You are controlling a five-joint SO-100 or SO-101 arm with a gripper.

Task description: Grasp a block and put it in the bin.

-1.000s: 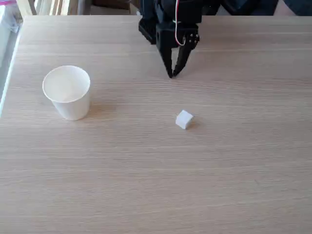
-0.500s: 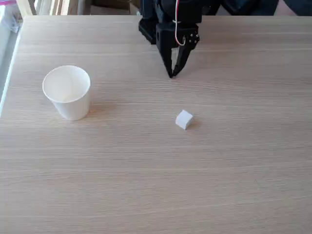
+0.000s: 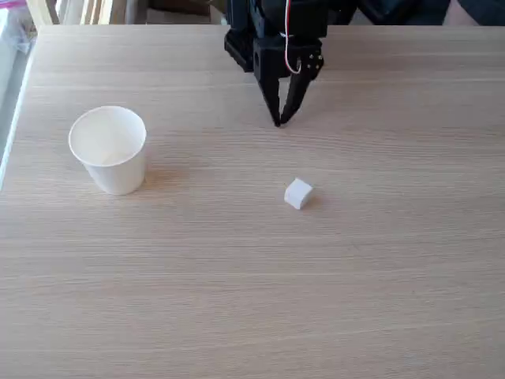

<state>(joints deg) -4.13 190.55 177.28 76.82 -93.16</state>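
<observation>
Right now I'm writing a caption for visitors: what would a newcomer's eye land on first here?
Probably the black gripper at the top centre of the fixed view, fingertips together and pointing down at the pale wooden table. Next, the white paper cup standing upright on the left. Last, the tiny white cube lying alone near the middle, below the gripper and apart from it.

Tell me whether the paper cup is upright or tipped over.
Upright. The cup stands on its narrow base on the table, its round open rim facing up.

no legible text or markings
</observation>
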